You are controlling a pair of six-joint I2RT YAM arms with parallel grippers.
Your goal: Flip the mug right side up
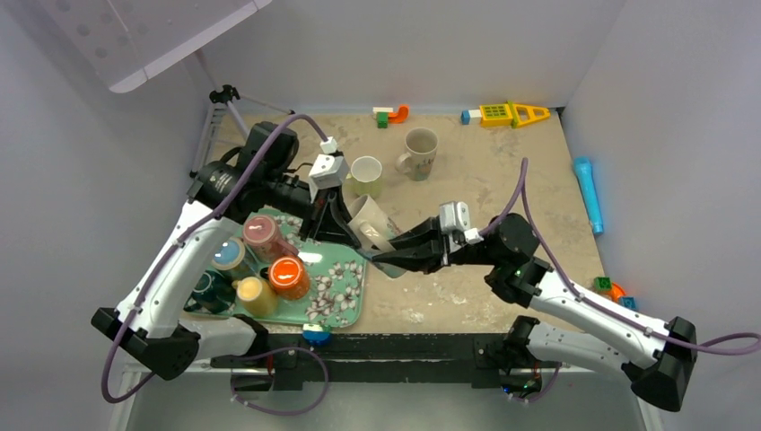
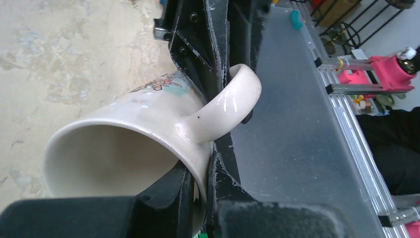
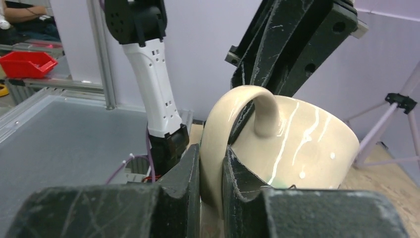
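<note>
A cream mug (image 1: 370,223) with a flower print hangs tilted on its side just right of the tray, held by both grippers. My left gripper (image 2: 210,168) is shut on the mug's rim wall (image 2: 124,144), one finger inside the mouth and one outside, beside the handle root. My right gripper (image 3: 212,173) is shut on the mug's handle (image 3: 223,124), coming in from the right (image 1: 384,259). The right wrist view shows the mug's body (image 3: 307,144) beyond the handle, with the left gripper (image 3: 292,44) above it.
A green flowered tray (image 1: 345,301) at the left holds several coloured cups upside down. A pale green mug (image 1: 366,175) and a tan mug (image 1: 419,153) stand upright behind. Toy blocks (image 1: 391,114), a yellow toy (image 1: 507,114) and a blue cylinder (image 1: 590,193) lie at the back and right.
</note>
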